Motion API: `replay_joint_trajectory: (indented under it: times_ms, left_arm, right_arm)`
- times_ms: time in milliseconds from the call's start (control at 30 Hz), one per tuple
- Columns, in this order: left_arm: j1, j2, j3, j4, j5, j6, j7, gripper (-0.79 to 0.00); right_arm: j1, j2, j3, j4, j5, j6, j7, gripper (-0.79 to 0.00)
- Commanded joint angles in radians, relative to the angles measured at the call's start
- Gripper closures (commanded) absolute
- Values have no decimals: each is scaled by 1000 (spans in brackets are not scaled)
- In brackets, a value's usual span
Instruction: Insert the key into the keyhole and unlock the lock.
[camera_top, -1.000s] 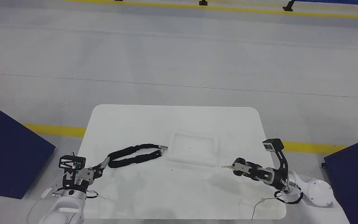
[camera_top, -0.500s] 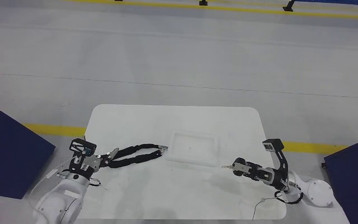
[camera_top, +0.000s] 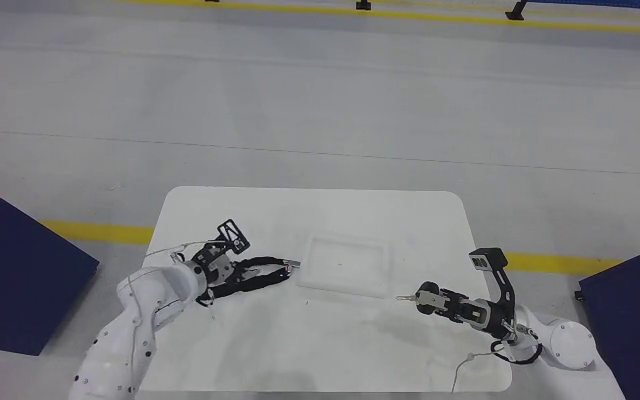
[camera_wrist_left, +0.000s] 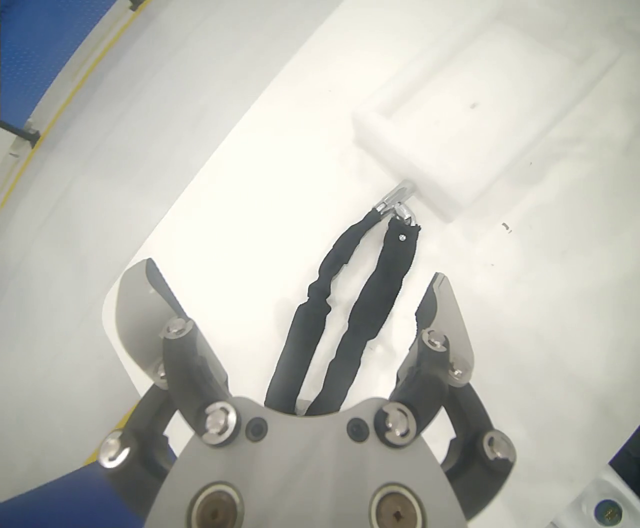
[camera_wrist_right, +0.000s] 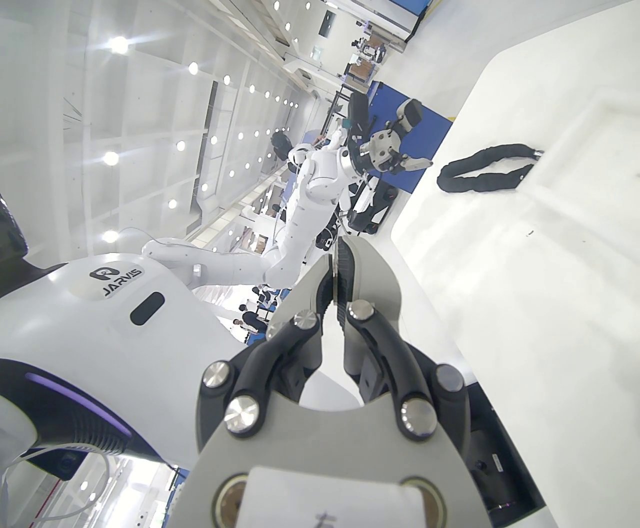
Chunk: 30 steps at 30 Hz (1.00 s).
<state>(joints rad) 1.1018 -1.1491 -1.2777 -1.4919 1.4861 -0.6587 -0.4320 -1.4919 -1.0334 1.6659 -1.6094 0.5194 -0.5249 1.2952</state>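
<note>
The lock is a black fabric-covered chain in a long loop, lying on the white table left of centre. Its silver metal ends touch the middle of the left side of a white foam tray. My left gripper hangs open well above the chain, and both strands show between its fingers. My right gripper is held well above the table's right side, shut on a small silver key whose tip points toward the tray. In the right wrist view the shut fingers hide the key.
The shallow foam tray lies at the table's centre between the two arms. The right wrist view shows the lock and the left gripper far off across the table. Blue barriers stand beyond both table sides.
My left arm swung from the table's front left corner inward over the chain. The right arm and the key stayed still.
</note>
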Motion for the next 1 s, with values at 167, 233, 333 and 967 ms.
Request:
replay_joint_trajectory:
  times_ms: [167, 233, 333, 967]
  left_arm:
    - [-173, -23, 126, 209, -57, -156, -41, -785]
    - [-215, -31, 161, 272, -78, -201, -67, -785]
    - [-279, -44, 209, 357, -98, -246, -92, -785]
    - [-529, -150, 444, 831, -37, -139, 36, -699]
  right_arm:
    - [0, 0, 0, 0, 0, 0, 0, 0]
    - [0, 0, 0, 0, 0, 0, 0, 0]
    - [0, 0, 0, 0, 0, 0, 0, 0]
    - [0, 0, 0, 0, 0, 0, 0, 0]
